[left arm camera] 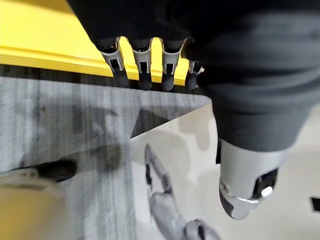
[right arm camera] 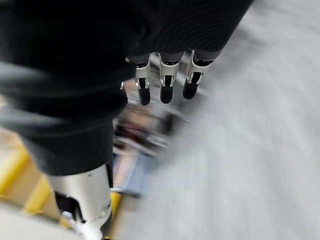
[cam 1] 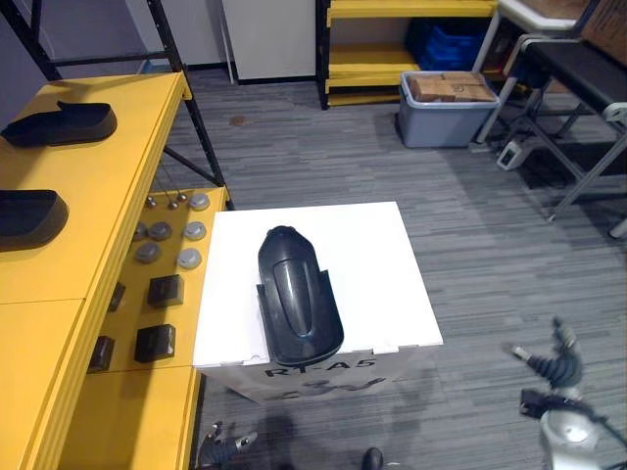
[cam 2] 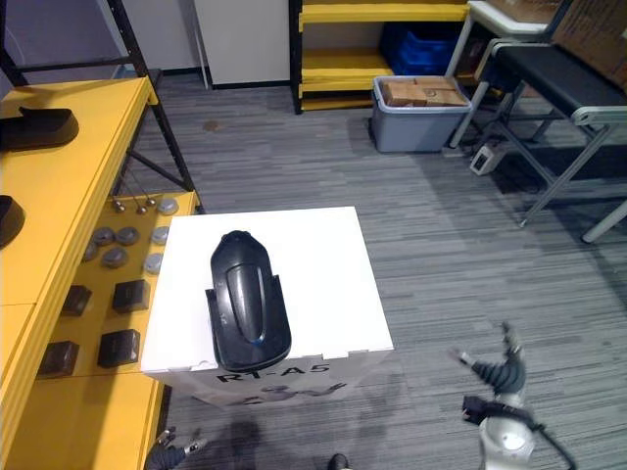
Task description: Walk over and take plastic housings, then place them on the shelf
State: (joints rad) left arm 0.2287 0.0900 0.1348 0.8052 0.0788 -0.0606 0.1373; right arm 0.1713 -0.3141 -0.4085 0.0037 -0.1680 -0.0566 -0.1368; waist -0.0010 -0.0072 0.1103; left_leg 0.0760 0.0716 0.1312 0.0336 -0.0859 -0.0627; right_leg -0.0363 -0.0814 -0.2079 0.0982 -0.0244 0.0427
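Observation:
A long black plastic housing (cam 1: 297,299) lies lengthwise on top of a white box (cam 1: 382,255) straight ahead. Two similar black housings (cam 1: 61,122) (cam 1: 24,217) rest on the top of the yellow shelf (cam 1: 108,176) at the left. My left hand (cam 1: 220,446) hangs low by the box's near left corner, open, its fingers (left arm camera: 145,65) straight and nothing in it. Over the floor to the right of the box, my right hand (cam 1: 558,367) is also open and empty, with straight fingers (right arm camera: 166,80).
A lower yellow level beside the box carries several grey round parts (cam 1: 171,235) and black blocks (cam 1: 162,291). A grey bin (cam 1: 446,103) of cardboard boxes stands at the back before a yellow rack (cam 1: 411,39). A black bench (cam 1: 578,73) stands at the far right.

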